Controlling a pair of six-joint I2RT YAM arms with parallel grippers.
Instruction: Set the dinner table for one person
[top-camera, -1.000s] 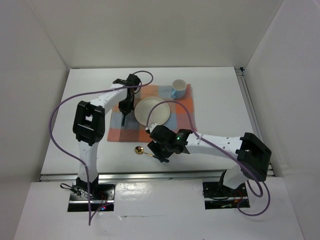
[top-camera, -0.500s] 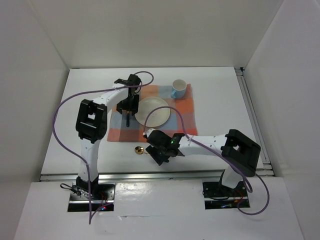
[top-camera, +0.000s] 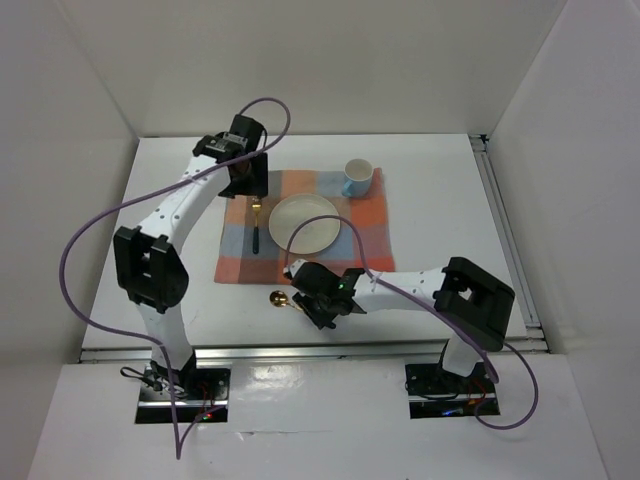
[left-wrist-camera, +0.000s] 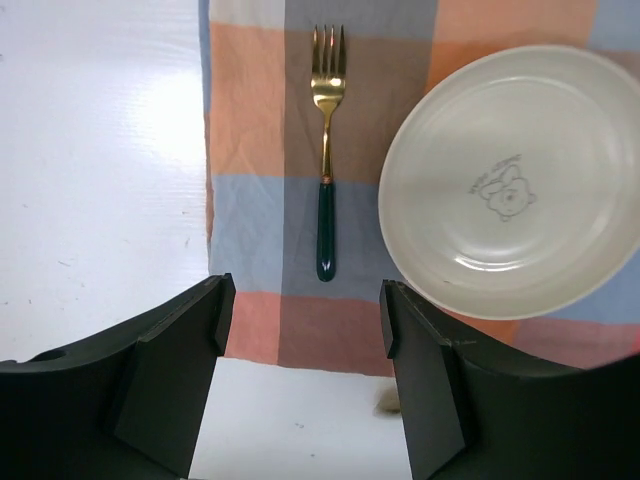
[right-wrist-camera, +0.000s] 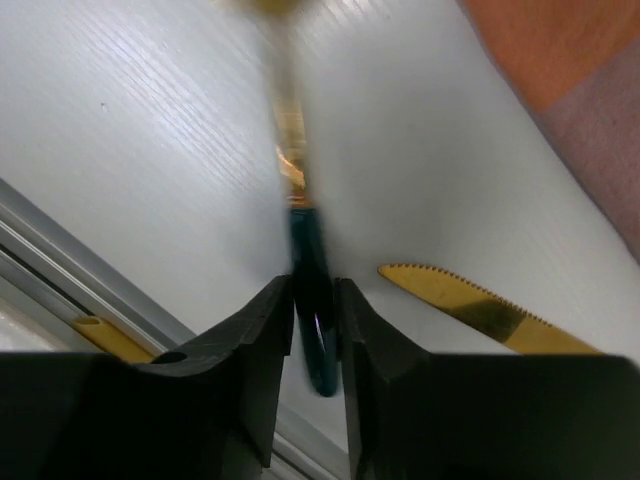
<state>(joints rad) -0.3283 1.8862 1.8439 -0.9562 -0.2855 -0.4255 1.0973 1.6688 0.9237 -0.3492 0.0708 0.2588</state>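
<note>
A white dinner table (top-camera: 430, 160) with aluminium rails fills the scene beneath two robot arms bolted at its near edge. A checked orange, blue and grey mat (top-camera: 365, 225) lies around its middle.

On the mat sits a pale round plate (top-camera: 305, 222) with a small bear drawing at its centre. A gold fork (left-wrist-camera: 325, 150) with a dark green handle lies just left of it, tines pointing to the far side. A white-and-blue cup (top-camera: 357, 178) stands at the mat's far right corner.

The left pincer (left-wrist-camera: 303, 310) hangs above the mat's far left part. Its two fingers are wide apart and grip nothing, and the fork and plate are in plain sight of its wrist camera.

The right pincer (right-wrist-camera: 312, 290) is low over bare table just near of the mat. It is clamped on the dark green handle of a gold spoon (top-camera: 278, 298), whose bowl points left. The wrist view is blurred, so it is unclear whether the spoon touches the table.

A gold knife (right-wrist-camera: 470, 305) with a serrated edge lies on the table just beside that handle — apart from the mat.
</note>
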